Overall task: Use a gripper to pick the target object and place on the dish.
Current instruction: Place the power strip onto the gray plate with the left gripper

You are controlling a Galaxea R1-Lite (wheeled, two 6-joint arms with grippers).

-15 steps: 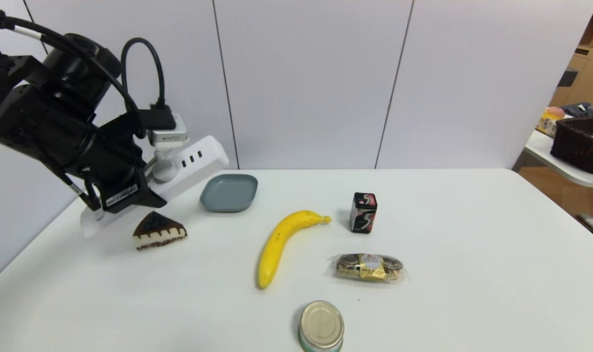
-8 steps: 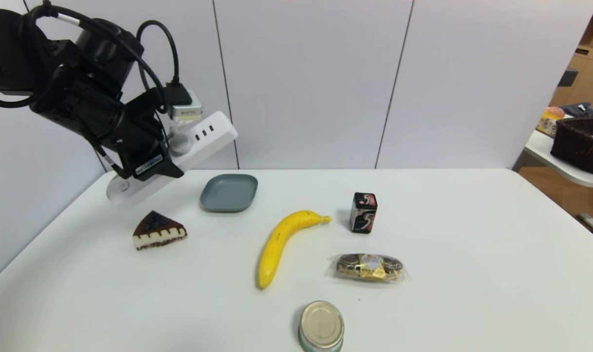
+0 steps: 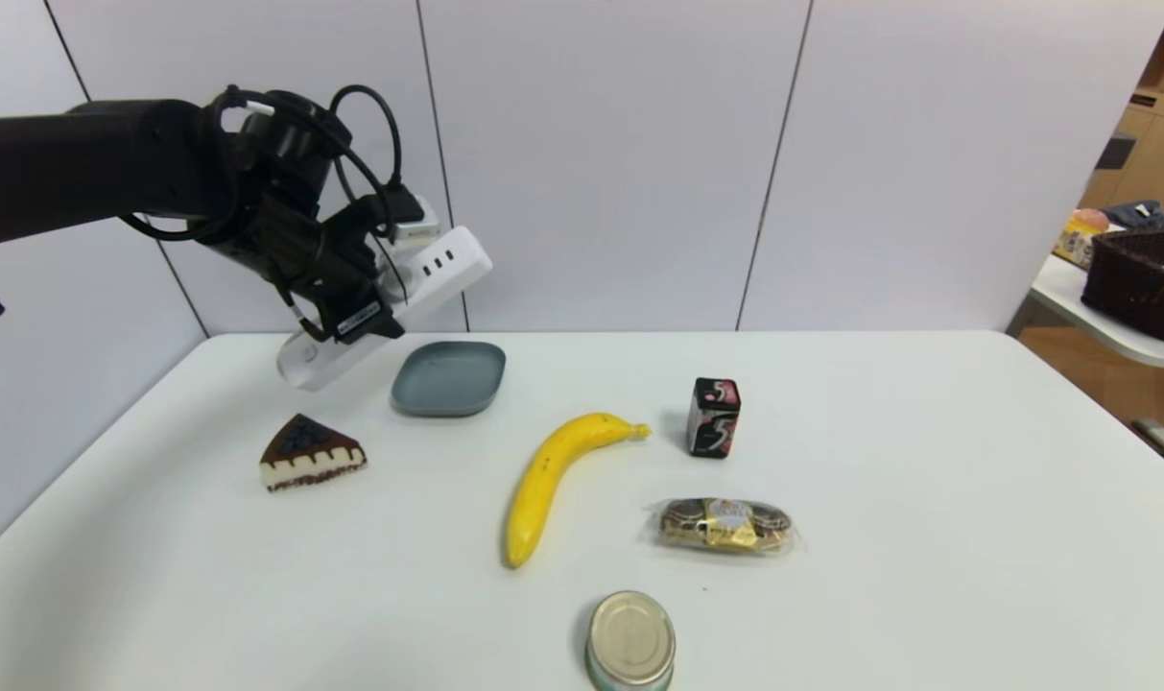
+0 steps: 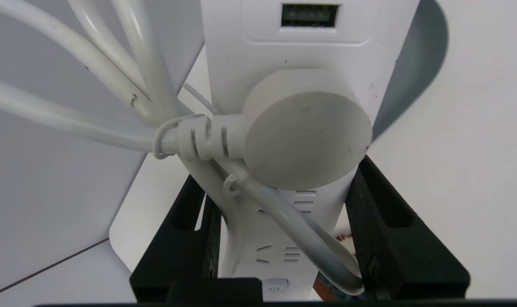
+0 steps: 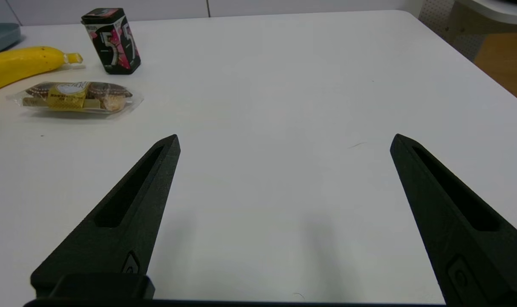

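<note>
Black box (image 3: pixel 713 416) reads "5"; foil pack's (image 3: pixel 723 524) label possibly illegible.

Target object: long white power strip (image 3: pixel 390 307) with dark socket slots along its upper face, a round white plug (image 4: pixel 307 138) seated on it and a looped white cord (image 4: pixel 113 81) bundled beside the plug. It is clear of the table, tilted, its far end raised toward 2 o'clock and its near end low toward 8 o'clock. The left gripper (image 3: pixel 356 312) is clamped across its mid-length, one finger (image 4: pixel 394 230) on each long side.

Dish: small flat grey-blue plate (image 3: pixel 449 378), squarish with rounded corners and a low rim, lying flat on the table. It sits at about 5 o'clock from the strip, just below its raised end, apart from it.
</note>
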